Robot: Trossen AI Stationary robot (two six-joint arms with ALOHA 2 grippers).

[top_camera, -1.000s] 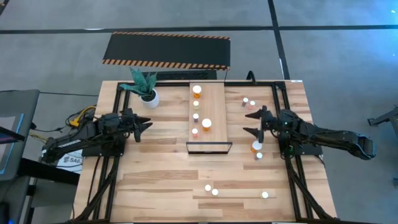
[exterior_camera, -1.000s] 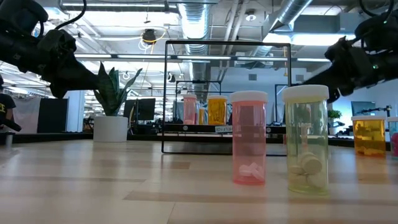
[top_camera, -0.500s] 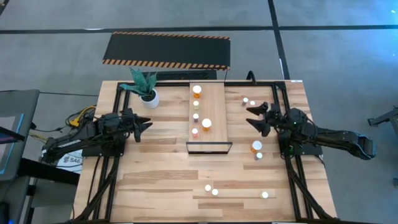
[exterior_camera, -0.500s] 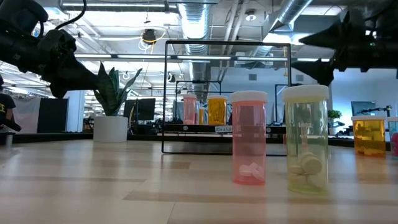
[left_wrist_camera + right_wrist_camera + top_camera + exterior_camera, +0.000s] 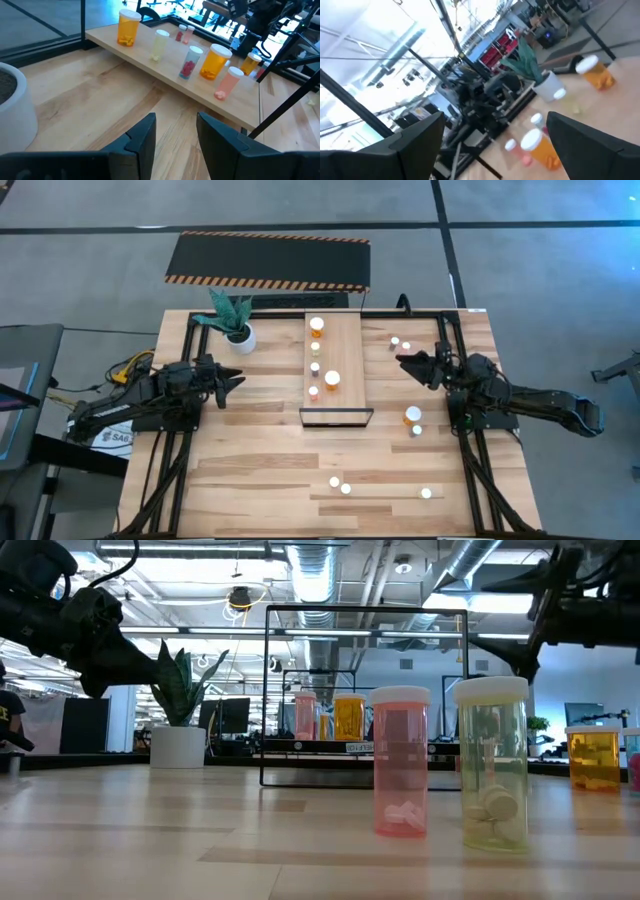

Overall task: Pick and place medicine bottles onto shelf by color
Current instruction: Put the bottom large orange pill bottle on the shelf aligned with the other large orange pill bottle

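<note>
The shelf (image 5: 345, 370) lies mid-table with several medicine bottles along its left side, from an orange one (image 5: 317, 326) at the far end to a pink one (image 5: 313, 392). Loose bottles stand on the table: two small ones (image 5: 400, 343), an orange one (image 5: 413, 415), and three near the front (image 5: 346, 489). My left gripper (image 5: 232, 380) hovers left of the shelf, open by a narrow gap (image 5: 176, 117), and holds nothing. My right gripper (image 5: 410, 362) hovers right of the shelf, wide open (image 5: 495, 117) and tipped upward, above the table.
A white pot with a green plant (image 5: 240, 335) stands at the far left, near my left gripper. A black mat with striped orange edges (image 5: 268, 260) lies beyond the far edge. Black frame rails (image 5: 470, 470) run along both table sides. Bare planks lie left of the shelf.
My right gripper has tipped upward and rolled about its own axis, rising a little and staying wide open. Its two fingers, first spread side by side over the table, now stand nearly one above the other. No bottle has moved.
</note>
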